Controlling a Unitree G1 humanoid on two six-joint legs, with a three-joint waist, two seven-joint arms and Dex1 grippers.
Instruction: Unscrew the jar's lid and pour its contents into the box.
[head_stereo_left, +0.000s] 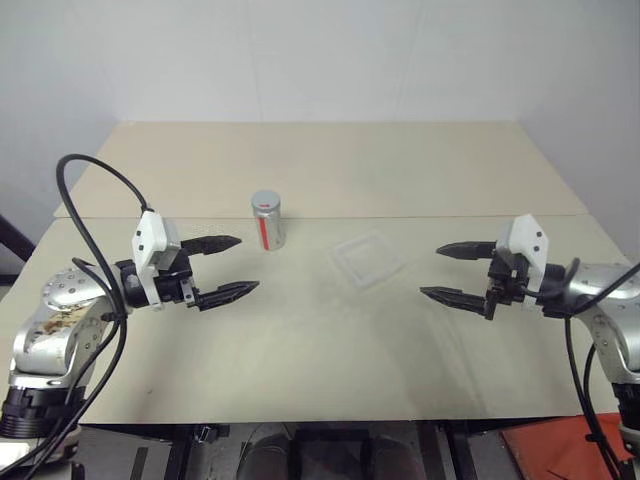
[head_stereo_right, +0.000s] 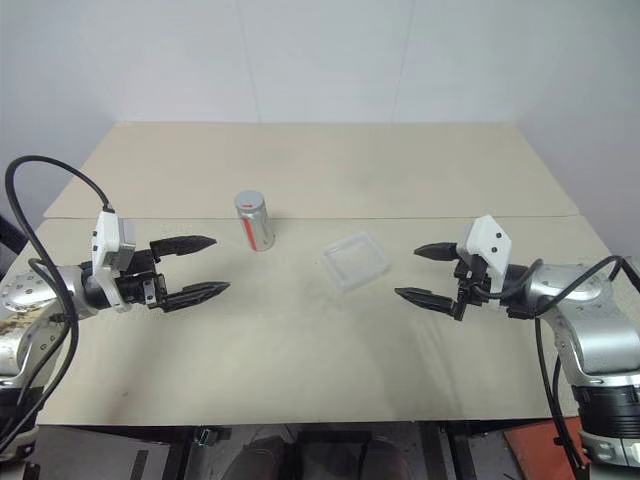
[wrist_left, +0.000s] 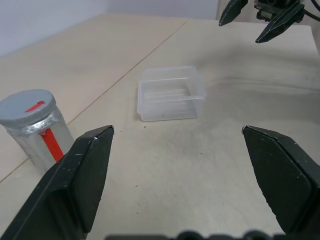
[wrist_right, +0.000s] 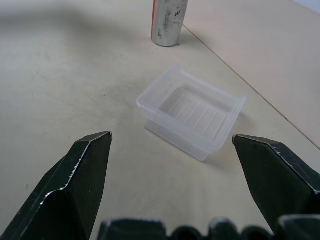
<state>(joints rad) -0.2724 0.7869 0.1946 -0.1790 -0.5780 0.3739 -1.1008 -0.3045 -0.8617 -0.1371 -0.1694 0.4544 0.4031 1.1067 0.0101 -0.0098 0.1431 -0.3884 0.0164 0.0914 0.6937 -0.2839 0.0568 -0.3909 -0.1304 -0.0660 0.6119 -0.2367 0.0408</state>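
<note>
While both spread, left hand beside capped jar, right hand near box

Bright, even light; faint soft shadows, no glare, all sharp.

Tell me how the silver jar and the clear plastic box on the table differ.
The silver-grey metal jar with the red stripe stands tall and narrow; the clear plastic box is low and wide. The jar is opaque, the box see-through. The jar is closed by its grey lid; the box is open-topped and looks empty. Both stand upright on the tan table, apart from each other.
</note>
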